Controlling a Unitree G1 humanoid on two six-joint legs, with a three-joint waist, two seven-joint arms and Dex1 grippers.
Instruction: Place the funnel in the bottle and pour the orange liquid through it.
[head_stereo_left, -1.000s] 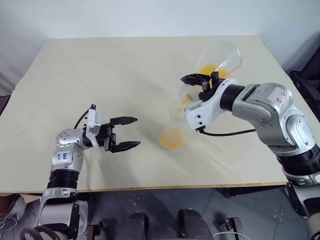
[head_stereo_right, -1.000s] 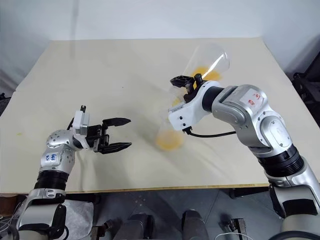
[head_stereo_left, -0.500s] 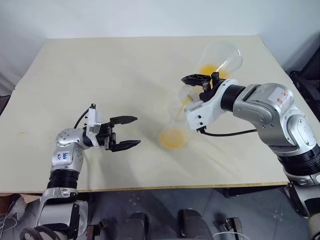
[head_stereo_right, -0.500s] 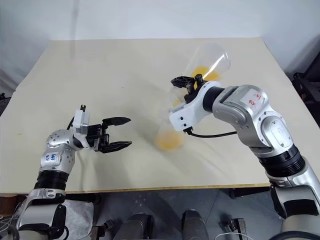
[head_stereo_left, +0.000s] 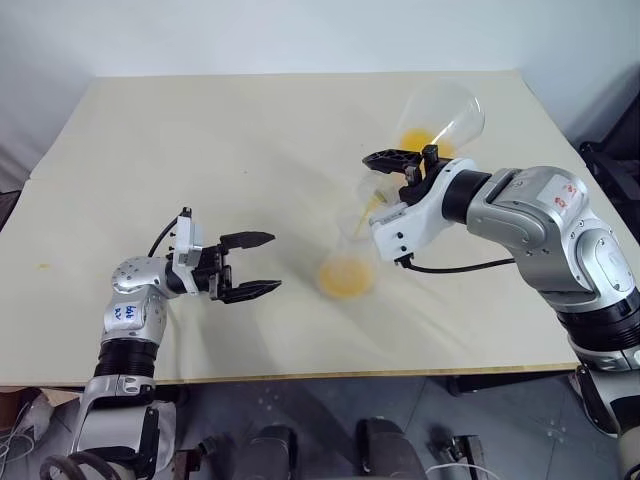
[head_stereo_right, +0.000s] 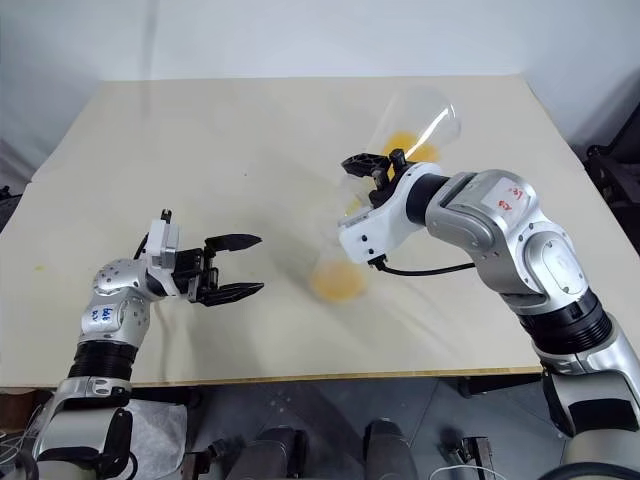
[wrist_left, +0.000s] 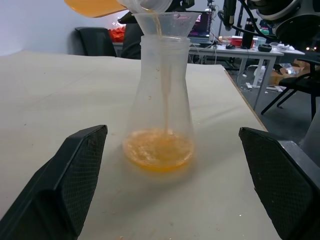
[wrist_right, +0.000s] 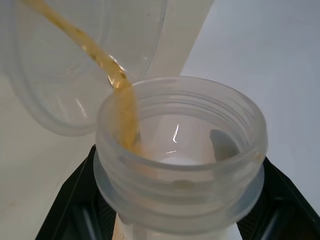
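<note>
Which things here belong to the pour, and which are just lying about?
Job: funnel in bottle; tilted clear flask in right hand; orange liquid streaming down.
Not in use: open left hand; table.

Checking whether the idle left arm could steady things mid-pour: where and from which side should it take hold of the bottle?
Grip the bottle on its narrow upright neck just under the funnel, coming level from the open left gripper's side. The cone base is wide and holds orange liquid; the right gripper pours from the other side.
</note>
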